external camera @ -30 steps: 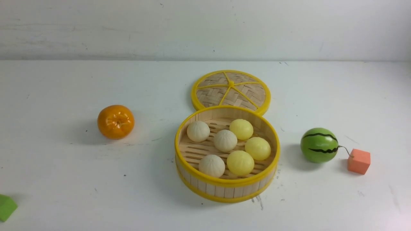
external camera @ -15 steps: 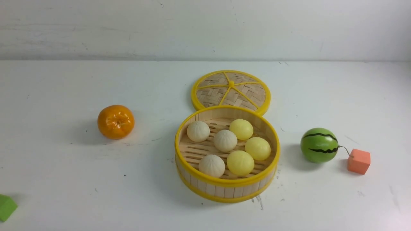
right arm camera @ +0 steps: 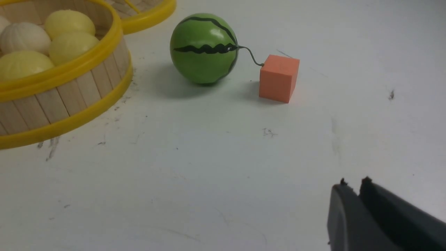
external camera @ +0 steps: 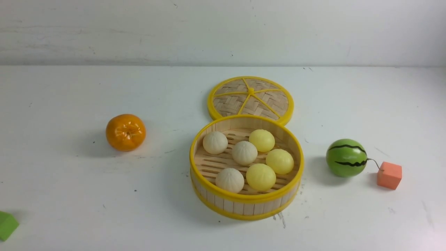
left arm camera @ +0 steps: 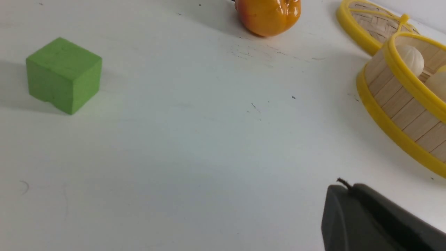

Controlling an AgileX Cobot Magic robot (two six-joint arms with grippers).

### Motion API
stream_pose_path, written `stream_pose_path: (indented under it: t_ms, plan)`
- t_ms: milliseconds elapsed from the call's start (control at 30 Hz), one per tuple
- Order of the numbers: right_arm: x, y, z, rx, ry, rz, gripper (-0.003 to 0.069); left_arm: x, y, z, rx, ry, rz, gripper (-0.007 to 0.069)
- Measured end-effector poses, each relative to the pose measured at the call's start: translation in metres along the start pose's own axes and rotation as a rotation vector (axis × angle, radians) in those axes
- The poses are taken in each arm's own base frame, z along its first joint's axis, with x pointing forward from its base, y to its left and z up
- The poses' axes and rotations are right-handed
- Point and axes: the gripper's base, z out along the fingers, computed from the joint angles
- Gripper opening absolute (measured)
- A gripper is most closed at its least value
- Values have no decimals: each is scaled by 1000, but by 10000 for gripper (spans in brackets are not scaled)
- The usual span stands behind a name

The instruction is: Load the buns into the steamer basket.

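Down in the basket (external camera: 246, 200), all six buns (external camera: 244, 152) sit on the slats, three white toward the left, three yellow toward the right. Behind it, touching its rim, lies the lid (external camera: 251, 97). Left gripper (left arm camera: 343, 190) hovers over bare table (external camera: 69, 174), jaws pressed together, nothing held. Right gripper (right arm camera: 353, 184) hangs near the watermelon (right arm camera: 204, 48) and orange cube (right arm camera: 278, 78), a thin slit showing between its tips, empty; parted or not, hard to call.

Robot test bench, scuffed white table (external camera: 69, 195), bare wall, toy foods
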Motion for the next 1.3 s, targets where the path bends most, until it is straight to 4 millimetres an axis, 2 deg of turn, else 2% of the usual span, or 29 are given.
stream_pose_path:
  t_ms: [1300]
  plan:
    - [0, 0, 0, 0, 0, 0, 106, 1, 0, 0, -3, 7, 0, 11]
